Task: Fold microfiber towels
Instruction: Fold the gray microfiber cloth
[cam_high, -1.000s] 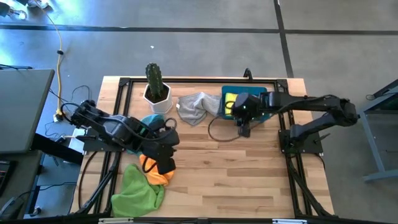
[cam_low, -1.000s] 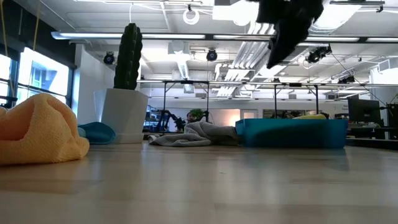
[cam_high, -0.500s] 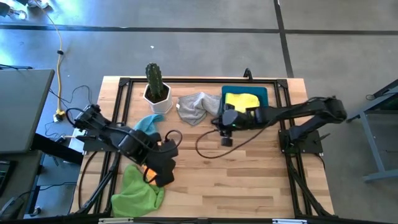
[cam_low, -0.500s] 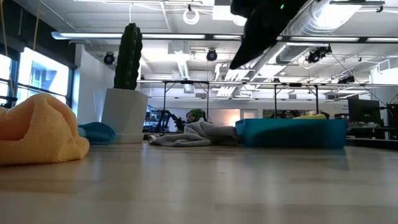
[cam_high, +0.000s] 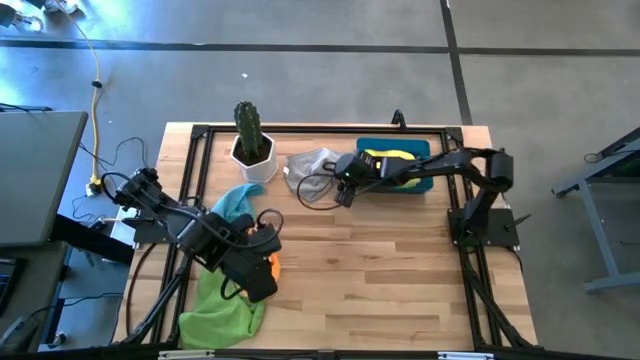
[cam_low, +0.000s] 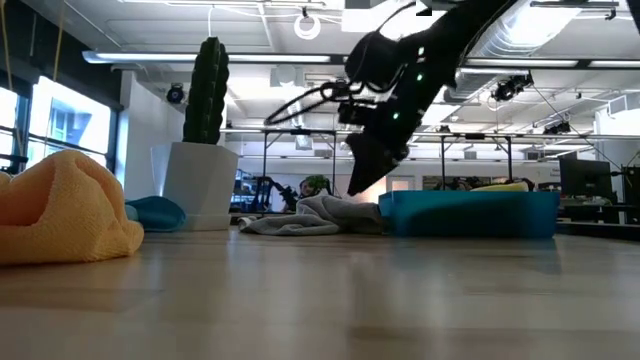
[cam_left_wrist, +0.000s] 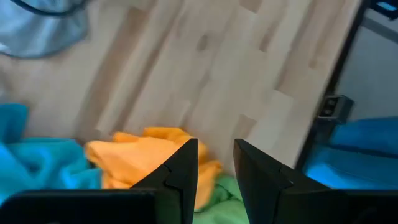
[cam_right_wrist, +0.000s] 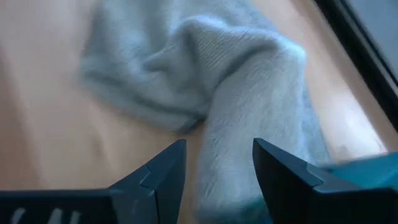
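The right gripper (cam_high: 341, 196) was positioned over the near right edge of the crumpled grey towel (cam_high: 312, 166), which lay at the far side of the table (cam_high: 400, 290) just left of the blue bin (cam_high: 422, 150) holding the yellow towel (cam_high: 385, 157); its fingers (cam_right_wrist: 158, 171) stood apart with nothing between them. The left gripper (cam_high: 258, 285) hovered at the near left over the orange towel (cam_left_wrist: 146, 152), fingers narrowly parted and empty, with the lime green towel (cam_high: 222, 305) and light blue towel (cam_high: 235, 200) bunched beside it.
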